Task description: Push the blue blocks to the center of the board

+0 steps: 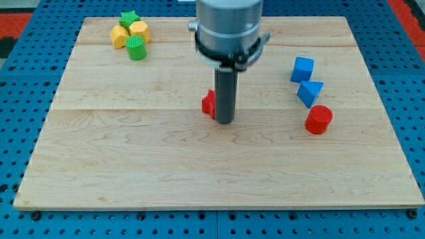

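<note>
A blue cube (302, 69) and a blue triangular block (309, 91) lie close together at the view's right, the triangle just below the cube. My tip (225, 121) stands near the middle of the wooden board (133, 153), well to the left of both blue blocks. A red block (208, 104) sits right beside the rod on its left, partly hidden by it.
A red cylinder (319, 119) lies just below the blue triangular block. At the view's top left there is a cluster: a green star (128, 18), two yellow blocks (139, 29) (119, 37) and a green cylinder (136, 48).
</note>
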Robot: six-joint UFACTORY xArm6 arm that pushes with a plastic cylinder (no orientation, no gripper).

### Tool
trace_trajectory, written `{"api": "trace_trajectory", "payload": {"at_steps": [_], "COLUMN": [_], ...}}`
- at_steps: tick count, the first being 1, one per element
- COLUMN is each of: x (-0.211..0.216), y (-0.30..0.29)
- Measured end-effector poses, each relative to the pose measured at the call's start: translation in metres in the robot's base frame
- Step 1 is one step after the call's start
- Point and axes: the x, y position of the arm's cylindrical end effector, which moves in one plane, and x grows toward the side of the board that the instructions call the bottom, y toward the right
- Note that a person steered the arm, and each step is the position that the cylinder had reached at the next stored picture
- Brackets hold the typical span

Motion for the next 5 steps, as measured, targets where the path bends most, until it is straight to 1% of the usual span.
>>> {"api": "trace_trajectory", "payload": {"at_steps": [1, 2, 3, 4, 5], "x": [-0.007, -0.033, -0.061, -0.135, -0.152], "y": [0.009, -0.023, 0.05, 0.069, 0.122]}}
